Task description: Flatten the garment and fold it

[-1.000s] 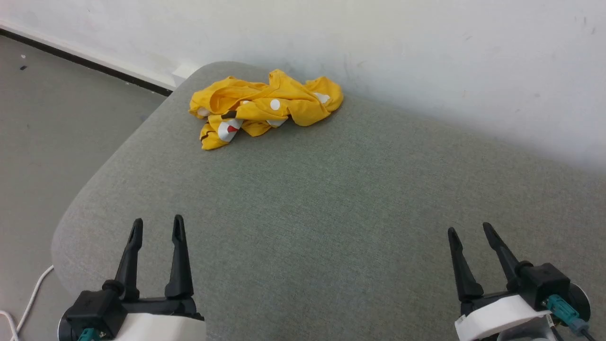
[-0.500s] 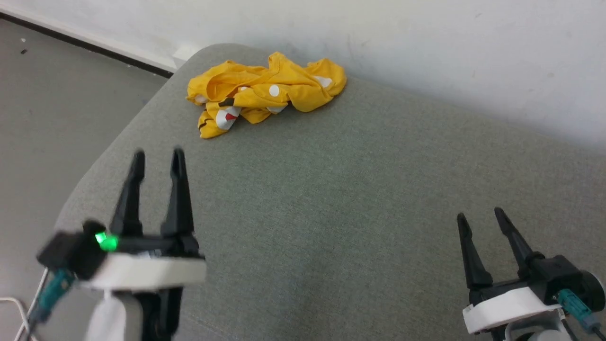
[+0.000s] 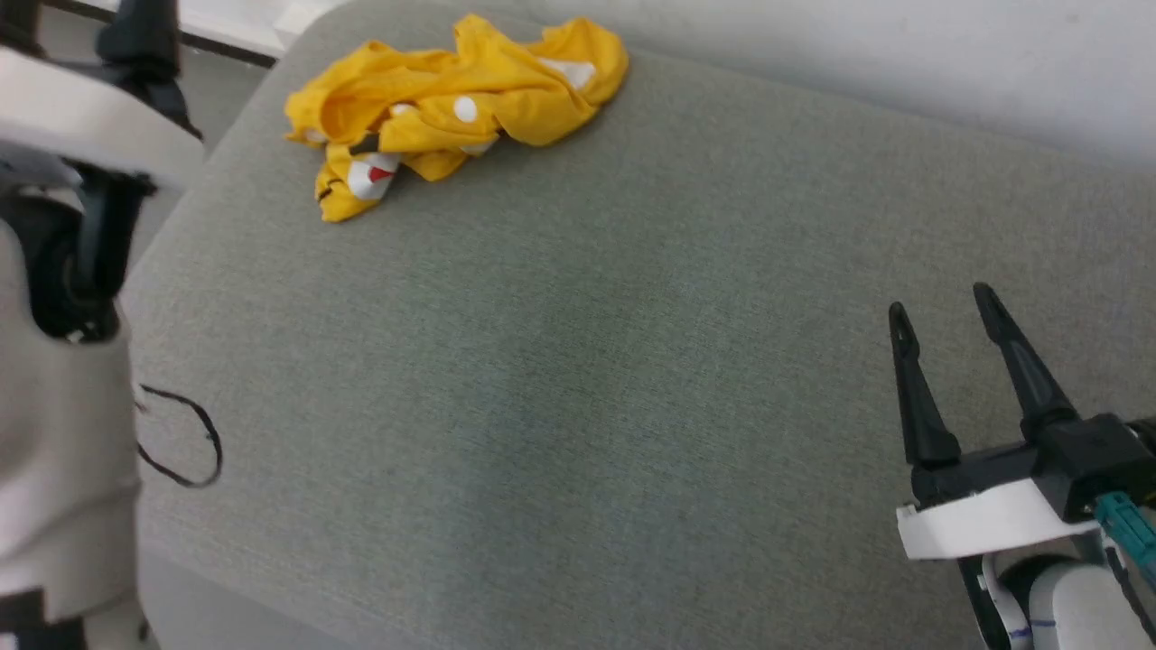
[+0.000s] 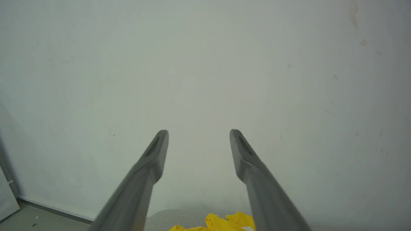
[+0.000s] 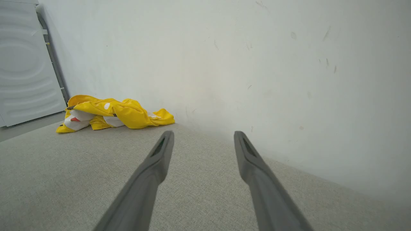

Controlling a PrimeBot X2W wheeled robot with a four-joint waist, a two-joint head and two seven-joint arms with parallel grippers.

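Head view: the garment (image 3: 452, 99) lies crumpled at the far left corner of the cushion (image 3: 587, 361), well apart from my right gripper (image 3: 939, 301), wide and empty; left wrist: my left gripper (image 4: 199, 132) gapes empty, aimed past it; right wrist: soft, light folds, probably best pinched at an edge.

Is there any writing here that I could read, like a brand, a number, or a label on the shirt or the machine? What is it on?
No readable text anywhere.
The garment: only white patches, a red spot and black marks, no letters.
The white ribbed panel: no label visible.
Small blue mark on the right arm: too small to read.
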